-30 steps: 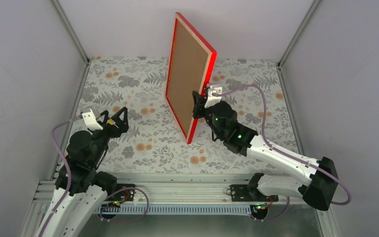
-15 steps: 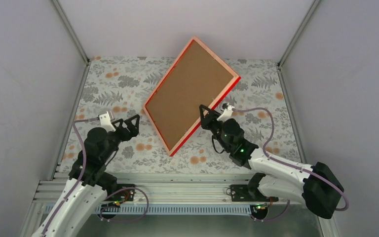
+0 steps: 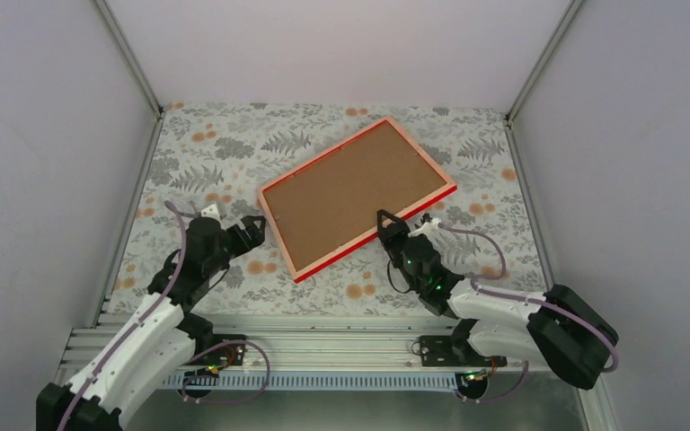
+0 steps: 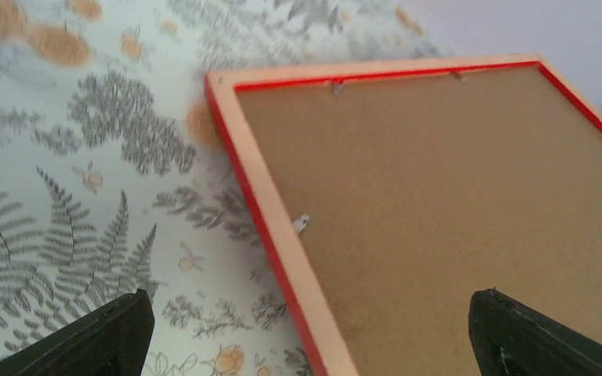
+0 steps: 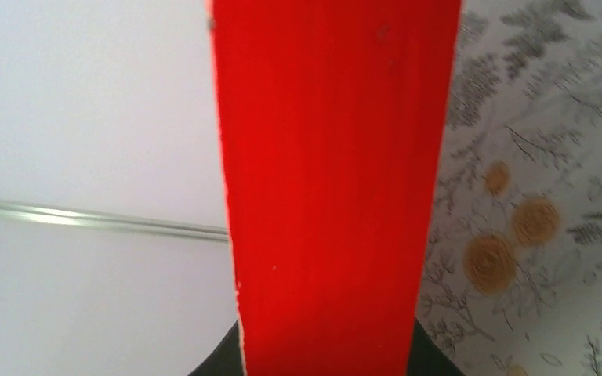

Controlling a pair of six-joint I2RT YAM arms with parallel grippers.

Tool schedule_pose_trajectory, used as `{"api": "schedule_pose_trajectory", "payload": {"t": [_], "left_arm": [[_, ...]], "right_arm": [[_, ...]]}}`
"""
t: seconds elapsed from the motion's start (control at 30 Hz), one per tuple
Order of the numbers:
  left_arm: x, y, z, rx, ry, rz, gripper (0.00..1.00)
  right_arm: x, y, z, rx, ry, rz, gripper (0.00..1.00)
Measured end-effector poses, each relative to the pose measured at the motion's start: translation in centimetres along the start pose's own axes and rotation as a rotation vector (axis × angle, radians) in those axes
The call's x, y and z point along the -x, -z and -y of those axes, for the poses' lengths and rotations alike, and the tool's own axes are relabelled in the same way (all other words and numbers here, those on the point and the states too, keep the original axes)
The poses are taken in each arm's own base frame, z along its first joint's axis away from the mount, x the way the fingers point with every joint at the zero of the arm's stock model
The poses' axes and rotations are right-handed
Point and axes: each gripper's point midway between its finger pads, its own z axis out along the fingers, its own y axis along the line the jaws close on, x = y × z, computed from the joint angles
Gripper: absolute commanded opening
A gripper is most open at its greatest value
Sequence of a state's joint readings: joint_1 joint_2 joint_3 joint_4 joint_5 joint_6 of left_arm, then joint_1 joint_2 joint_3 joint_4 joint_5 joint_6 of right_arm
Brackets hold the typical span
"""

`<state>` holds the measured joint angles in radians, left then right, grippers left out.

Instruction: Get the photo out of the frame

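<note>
The frame is held tilted, back up, over the floral table, showing its brown board and pale rim with red outer edges. The photo is hidden under it. My right gripper is shut on the frame's near long edge. In the right wrist view that red edge fills the space between the dark fingers. My left gripper is open beside the frame's left corner. In the left wrist view its jaws stand wide on either side of the frame's rim, touching nothing. A small metal tab shows on the board.
The floral table cover is bounded by grey walls with aluminium posts at the left and right. The frame's far corner lies close to the back wall. The rail with both arm bases runs along the near edge.
The frame has swung down from standing on edge to being held tilted, back up, and the right gripper came down with it. The left arm has come down to the frame's left corner.
</note>
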<state>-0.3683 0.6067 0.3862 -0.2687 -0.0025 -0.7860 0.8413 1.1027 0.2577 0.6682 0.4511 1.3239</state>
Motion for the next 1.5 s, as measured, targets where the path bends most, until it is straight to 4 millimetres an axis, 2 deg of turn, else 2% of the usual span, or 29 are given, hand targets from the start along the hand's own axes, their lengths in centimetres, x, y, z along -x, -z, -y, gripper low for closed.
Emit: {"api": "schedule_pose_trajectory", "payload": {"t": [0.2, 0.47, 0.63, 0.73, 0.9, 1.03, 1.1, 1.17, 1.27, 1.37, 1.5], "left_arm": [[-3.1, -2.2, -1.6, 0.052, 0.051, -0.135, 1.0], [-6.5, -3.6, -1.8, -0.014, 0.157, -0.245, 1.0], [-7.6, -4.3, -1.4, -0.056, 0.212, -0.286, 0.97], [-8.0, -4.7, -0.9, -0.095, 0.249, -0.304, 0.88], [-8.0, -5.0, 0.0, -0.142, 0.28, -0.313, 0.66], [-8.6, -5.1, -0.6, -0.126, 0.305, -0.324, 0.53], [-8.9, -5.2, -1.0, -0.118, 0.316, -0.33, 0.48], [-9.2, -5.2, -1.1, -0.117, 0.322, -0.336, 0.45], [-9.5, -5.2, -1.2, -0.119, 0.331, -0.35, 0.44], [-9.4, -5.2, -1.0, -0.128, 0.333, -0.346, 0.44], [-9.4, -5.3, -0.8, -0.137, 0.339, -0.348, 0.44]], "right_arm": [[-0.8, -0.6, 2.3, -0.063, -0.146, -0.008, 0.04], [-1.8, -1.1, 3.8, -0.103, -0.236, -0.028, 0.09], [-2.3, -1.3, 4.2, -0.118, -0.261, -0.048, 0.12], [-2.7, -1.4, 4.2, -0.123, -0.27, -0.063, 0.19], [-3.7, -1.3, 5.6, -0.177, -0.242, -0.11, 0.23], [-4.0, -1.1, 6.6, -0.217, -0.208, -0.124, 0.26], [-4.2, -1.0, 7.0, -0.235, -0.184, -0.135, 0.32], [-4.3, -0.9, 7.4, -0.248, -0.153, -0.147, 0.42], [-4.8, -0.6, 8.3, -0.291, -0.082, -0.178, 0.54], [-4.9, -0.5, 8.3, -0.308, -0.03, -0.195, 0.61], [-4.3, -0.4, 7.3, -0.296, 0.104, -0.214, 0.67]]}}
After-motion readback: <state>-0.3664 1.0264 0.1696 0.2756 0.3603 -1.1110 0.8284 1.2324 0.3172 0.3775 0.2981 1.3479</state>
